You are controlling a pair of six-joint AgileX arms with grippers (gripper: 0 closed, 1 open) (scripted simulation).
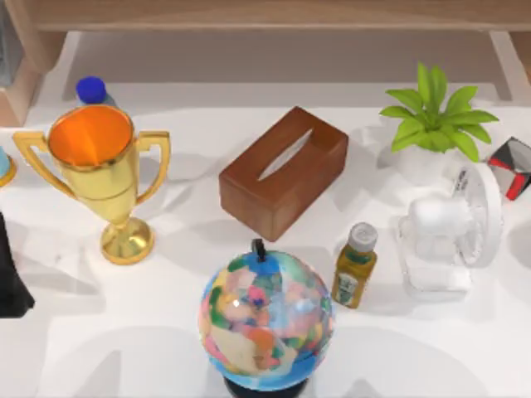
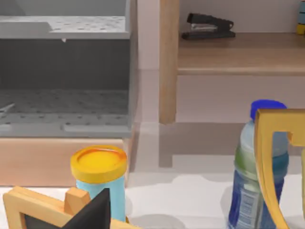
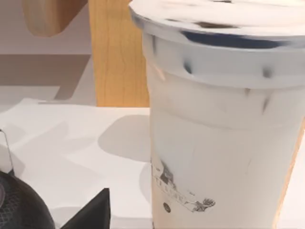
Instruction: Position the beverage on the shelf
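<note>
— Beverage cup [image 3: 214, 143], location and status?

— Taking the big items first: the shelf [image 1: 265, 15] runs along the far edge, its board raised on a wooden upright. The white table [image 1: 166, 348] in front of it is crowded, with a globe [image 1: 265, 319] at the near edge. The beverage cup is a tall, lidded white one. It stands upright on the table just beside a shelf upright and is not yet on the board. I take this cup to be the task's drink because the right wrist camera sits close to it. A blue-capped bottle [image 1: 91, 89] at far left and a small green-labelled bottle [image 1: 355, 265] right of the globe are other candidates.

— The arms?

— The right gripper [image 3: 90, 214] is low and near the cup, without contact that I can confirm. Whether its claw is wide or narrow I cannot tell. The left arm [image 1: 10, 278] sits at the table's left edge and looks parked; the state of its claw cannot be told either.

— Step in hand?

— In my judgement, the approach. Nothing is grasped.

— What does the next move call for?

— Square the right claw on the cup's body below the lid, and close firmly but not hard, as the wall looks thin. Then lift straight up, clear the board's front edge, and set the cup down level on the shelf.
</note>
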